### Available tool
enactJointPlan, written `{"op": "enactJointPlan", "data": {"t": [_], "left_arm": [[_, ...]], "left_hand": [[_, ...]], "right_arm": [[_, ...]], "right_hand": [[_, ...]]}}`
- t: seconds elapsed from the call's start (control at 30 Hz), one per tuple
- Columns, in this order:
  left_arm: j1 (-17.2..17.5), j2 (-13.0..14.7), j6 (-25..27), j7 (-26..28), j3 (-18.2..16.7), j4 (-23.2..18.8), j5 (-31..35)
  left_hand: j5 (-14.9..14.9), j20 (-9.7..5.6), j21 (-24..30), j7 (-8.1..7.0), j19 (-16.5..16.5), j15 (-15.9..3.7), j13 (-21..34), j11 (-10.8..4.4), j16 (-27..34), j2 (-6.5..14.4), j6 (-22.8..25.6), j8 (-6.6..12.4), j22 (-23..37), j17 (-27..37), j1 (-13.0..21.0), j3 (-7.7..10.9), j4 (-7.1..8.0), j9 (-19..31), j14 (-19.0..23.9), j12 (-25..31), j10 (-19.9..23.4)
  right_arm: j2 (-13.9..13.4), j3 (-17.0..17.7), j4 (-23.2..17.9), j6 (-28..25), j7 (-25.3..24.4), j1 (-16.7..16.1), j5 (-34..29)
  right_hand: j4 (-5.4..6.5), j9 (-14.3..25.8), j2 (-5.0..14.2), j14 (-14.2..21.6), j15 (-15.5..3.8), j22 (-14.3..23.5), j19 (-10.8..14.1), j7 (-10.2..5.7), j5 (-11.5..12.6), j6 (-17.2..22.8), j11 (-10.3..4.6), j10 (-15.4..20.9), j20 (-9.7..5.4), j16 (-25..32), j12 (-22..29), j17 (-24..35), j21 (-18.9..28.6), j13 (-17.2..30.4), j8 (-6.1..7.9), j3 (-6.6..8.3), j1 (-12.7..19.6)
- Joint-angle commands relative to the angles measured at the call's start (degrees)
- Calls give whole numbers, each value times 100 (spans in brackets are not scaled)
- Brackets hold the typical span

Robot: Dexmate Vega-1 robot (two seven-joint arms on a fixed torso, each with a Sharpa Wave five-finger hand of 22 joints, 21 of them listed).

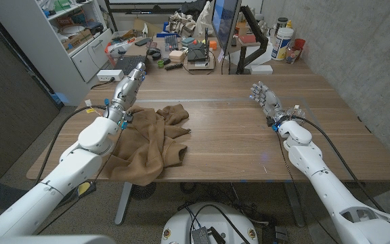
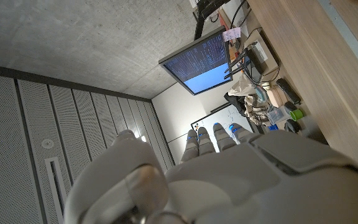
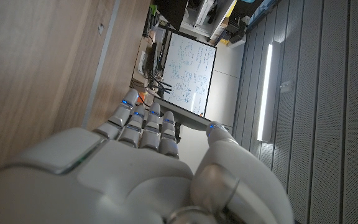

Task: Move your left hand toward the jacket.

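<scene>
Now we see the brown jacket crumpled on the table — our left hand hovers just beyond it, fingers apart, empty; the right hand — likewise spread, well apart.

The jacket was a plain tan brown, no pattern on it. The table was warm brown wood with a streaky grain. Both hands, left and right, were silver-grey, with small blue lights on the fingers. The monitor glowed blue with pale text. The wall was grey concrete.
</scene>
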Motion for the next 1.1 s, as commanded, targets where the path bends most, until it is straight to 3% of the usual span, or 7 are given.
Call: {"op": "enactJointPlan", "data": {"t": [0.03, 1.1], "left_arm": [[430, 134, -112, 160, -318, -271, 204], [1285, 217, 117, 317, -1096, -749, 508]], "left_hand": [[15, -12, 4, 11, 17, 1, 13, 2, 39, 29, 27, 52, 28, 13, 79, -13, -17, 21, 11, 35, 38], [18, 8, 4, 22, 36, -14, 13, 12, 29, 55, 106, 55, 28, 12, 155, -25, -54, 24, 45, 36, 86]], "right_arm": [[38, 22, 102, 23, 65, 37, 22], [174, 84, 298, 144, 110, 93, 22]], "right_hand": [[-21, 12, 43, 64, 11, 18, 35, 13, 28, 63, 2, 32, 9, 3, 5, 17, -41, 12, 15, 12, 14], [-46, 12, 58, 74, 13, 21, 73, 11, 28, 78, 1, 43, 11, -10, 3, 9, -142, 11, 9, 9, 1]]}}
